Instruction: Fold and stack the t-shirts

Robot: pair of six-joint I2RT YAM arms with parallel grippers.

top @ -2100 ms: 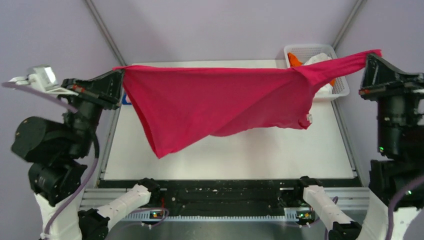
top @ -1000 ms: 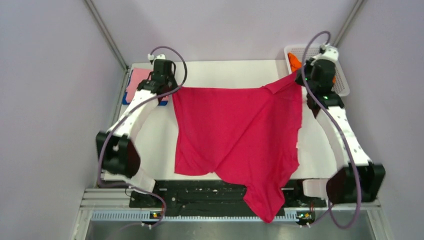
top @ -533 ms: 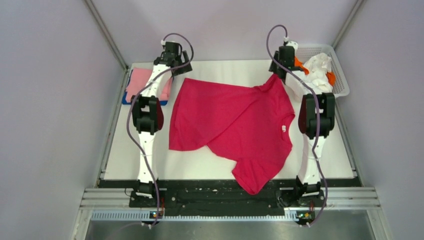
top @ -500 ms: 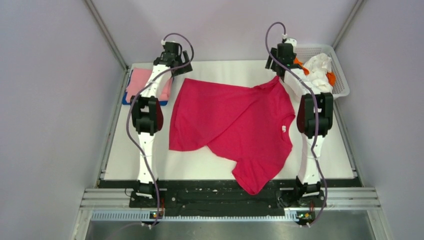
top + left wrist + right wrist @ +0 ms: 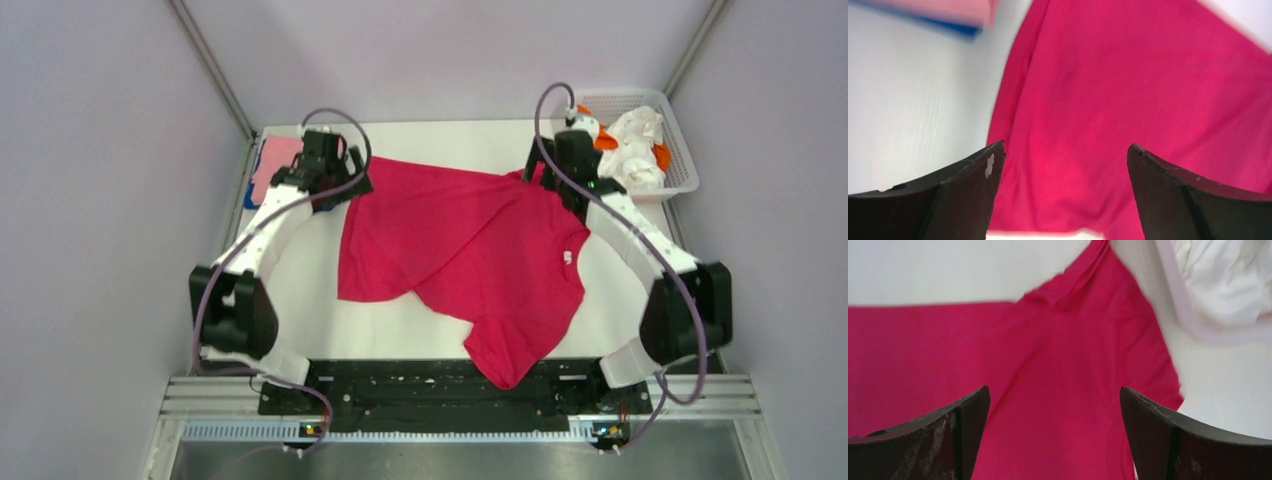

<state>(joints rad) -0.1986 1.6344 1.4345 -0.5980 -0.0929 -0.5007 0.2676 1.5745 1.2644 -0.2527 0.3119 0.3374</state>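
The large crimson-red t-shirt [image 5: 470, 245] lies spread but creased on the white table, and its near tip hangs over the front edge. My left gripper [image 5: 345, 186] hovers open above the shirt's far left corner, nothing between its fingers [image 5: 968, 190]. My right gripper [image 5: 545, 178] hovers open above the far right corner by the sleeve. In the left wrist view the gripper [image 5: 1065, 146] looks down on red cloth [image 5: 1128, 90]. The right wrist view shows its gripper [image 5: 1054, 389] over red cloth [image 5: 1063, 355] too. A folded pink t-shirt [image 5: 276, 158] rests on a blue one [image 5: 250, 196] at the far left.
A white basket [image 5: 683, 180] at the far right corner holds white cloth [image 5: 635, 135] and orange cloth [image 5: 660, 155]; its rim [image 5: 1188, 320] shows in the right wrist view. Bare table [image 5: 270, 290] flanks the red shirt on both sides. Purple walls enclose the table.
Both grippers have opened and let go of the red shirt's far corners. The shirt now lies on the table, and both arms have drawn back slightly over its far edge.
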